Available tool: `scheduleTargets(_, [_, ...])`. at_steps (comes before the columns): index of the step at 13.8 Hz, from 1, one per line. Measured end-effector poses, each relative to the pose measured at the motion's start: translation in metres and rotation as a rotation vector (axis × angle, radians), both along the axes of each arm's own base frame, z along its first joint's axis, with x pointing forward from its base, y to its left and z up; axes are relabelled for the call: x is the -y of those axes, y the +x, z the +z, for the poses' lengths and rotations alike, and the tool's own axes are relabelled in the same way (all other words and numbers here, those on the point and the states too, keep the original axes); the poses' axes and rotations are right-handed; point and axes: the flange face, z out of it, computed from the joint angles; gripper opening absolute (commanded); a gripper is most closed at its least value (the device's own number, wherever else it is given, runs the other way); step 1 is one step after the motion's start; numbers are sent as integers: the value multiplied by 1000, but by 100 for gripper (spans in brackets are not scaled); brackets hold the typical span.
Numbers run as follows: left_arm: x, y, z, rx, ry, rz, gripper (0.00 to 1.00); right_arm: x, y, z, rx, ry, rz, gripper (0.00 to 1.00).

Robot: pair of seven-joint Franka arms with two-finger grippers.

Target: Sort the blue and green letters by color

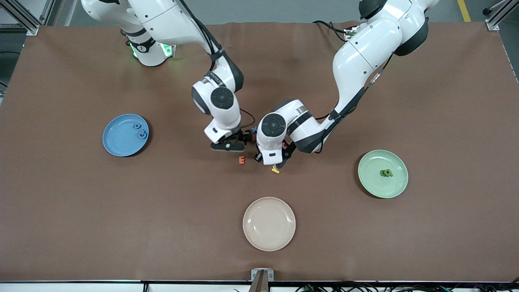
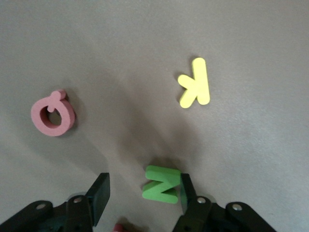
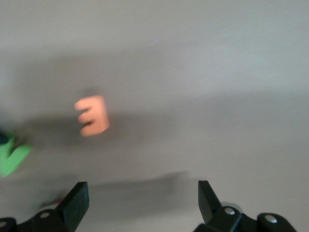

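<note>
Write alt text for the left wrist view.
The left gripper hangs low over the brown table, fingers open around a green N that touches one finger. A yellow K and a pink Q lie nearby.

N letter [image 2: 162, 184] touching one left finger [image 2: 186, 193], K letter [image 2: 195, 83] near, perhaps apart

The brown table [image 1: 81, 211] carries blue [image 1: 125, 135], green [image 1: 382, 173] and beige [image 1: 269, 223] plates plus loose foam letters.
</note>
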Motion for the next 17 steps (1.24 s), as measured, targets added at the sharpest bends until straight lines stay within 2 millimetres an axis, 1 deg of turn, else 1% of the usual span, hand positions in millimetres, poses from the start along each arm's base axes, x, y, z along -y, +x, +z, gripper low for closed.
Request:
scheduleTargets(2, [2,1,2,12,-16,-3,66,36,20,20,-36,-22,-26,100])
scheduleTargets(3, [2,1,2,14,-19,-5,66,55,31,34,-49,-27,-35,100])
scheduleTargets(4, [2,1,1,13,-19,-6,62,74,40,49,-62,-30,-45,100])
scheduleTargets(5, [2,1,0,12,-19,-7,61,91,47,64,-73,-32,-57,100])
scheduleTargets(7, [4,-1,-4,10,-23,-8,59,112,52,95,-91,-35,-84,100])
scheduleTargets(8, [4,-1,-7,9,-26,-8,51,120,53,112,-103,-38,-95,100])
scheduleTargets(10, [5,-1,-10,12,-36,-6,26,126,57,144,-109,-36,-108,100])
scheduleTargets(12, [5,0,-9,16,-42,-5,2,126,58,166,-100,-28,-109,100])
scheduleTargets(13, [5,0,-9,16,-42,-4,0,126,58,171,-97,-26,-108,100])
scheduleTargets(15, [3,3,-9,19,-43,0,0,125,58,170,-98,-27,-107,100])
scheduleTargets(17, [-3,12,1,25,-37,12,0,124,57,167,-103,-29,-105,100])
